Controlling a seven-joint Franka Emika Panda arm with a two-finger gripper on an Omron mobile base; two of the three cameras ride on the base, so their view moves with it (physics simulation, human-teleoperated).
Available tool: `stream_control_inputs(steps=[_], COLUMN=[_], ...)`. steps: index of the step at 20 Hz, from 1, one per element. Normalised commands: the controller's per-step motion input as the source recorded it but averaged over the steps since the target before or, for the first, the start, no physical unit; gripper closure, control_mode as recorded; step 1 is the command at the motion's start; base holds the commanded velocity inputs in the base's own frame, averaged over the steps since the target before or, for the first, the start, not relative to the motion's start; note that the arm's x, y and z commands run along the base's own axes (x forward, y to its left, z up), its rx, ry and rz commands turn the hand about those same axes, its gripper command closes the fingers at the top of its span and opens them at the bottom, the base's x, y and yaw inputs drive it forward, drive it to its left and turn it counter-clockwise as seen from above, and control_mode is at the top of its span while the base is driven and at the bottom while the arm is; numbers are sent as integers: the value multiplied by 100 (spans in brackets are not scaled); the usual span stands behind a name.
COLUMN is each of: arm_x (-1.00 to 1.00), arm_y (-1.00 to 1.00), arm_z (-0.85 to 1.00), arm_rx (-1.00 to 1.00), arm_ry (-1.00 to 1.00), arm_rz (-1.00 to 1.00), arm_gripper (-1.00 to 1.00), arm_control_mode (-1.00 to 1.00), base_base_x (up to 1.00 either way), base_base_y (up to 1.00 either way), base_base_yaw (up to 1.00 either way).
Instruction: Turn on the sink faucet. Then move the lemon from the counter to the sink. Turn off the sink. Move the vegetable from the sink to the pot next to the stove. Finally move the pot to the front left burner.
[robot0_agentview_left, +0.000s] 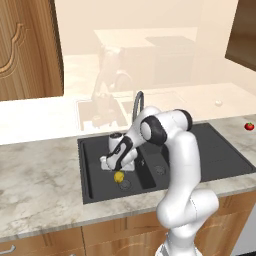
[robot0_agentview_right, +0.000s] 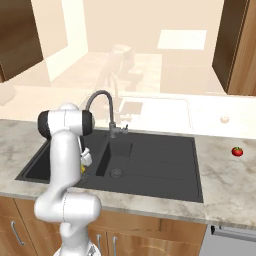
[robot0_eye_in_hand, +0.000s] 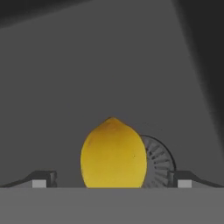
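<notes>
The lemon (robot0_eye_in_hand: 113, 153) is a yellow oval lying on the floor of the sink's left basin, right beside the round metal drain (robot0_eye_in_hand: 159, 159). My gripper (robot0_eye_in_hand: 111, 181) is open just above the lemon, one finger on each side and apart from it. From the base, my hand hangs low in the black sink (robot0_agentview_left: 220, 155) over the lemon (robot0_agentview_left: 118, 176). The arm hides most of the lemon (robot0_agentview_right: 82, 169) in the right base view. The dark gooseneck sink faucet (robot0_agentview_left: 137, 102) (robot0_agentview_right: 102, 97) stands behind the basins. The pot and the stove are out of view.
A small red tomato (robot0_agentview_left: 249, 126) (robot0_agentview_right: 237, 151) lies on the marbled counter (robot0_agentview_left: 40, 185) to the right of the sink. The sink's right basin and ribbed drainboard (robot0_agentview_right: 160, 165) are bare. Wooden wall cabinets (robot0_agentview_left: 30, 50) hang above on the left.
</notes>
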Motion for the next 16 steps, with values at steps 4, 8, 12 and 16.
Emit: stream_control_inputs(steps=[4,8,12,16], arm_x=[0,0,0,0], arm_y=[0,0,0,0], arm_z=[-23,-22,-24,-20], arm_rx=[0,0,0,0], arm_ry=[0,0,0,0], arm_rz=[0,0,0,0], arm_gripper=[-100,-100,-100,-100], arm_control_mode=[-100,-100,-100,-100], base_base_x=[0,0,0,0], base_base_y=[0,0,0,0], base_base_yaw=[0,0,0,0])
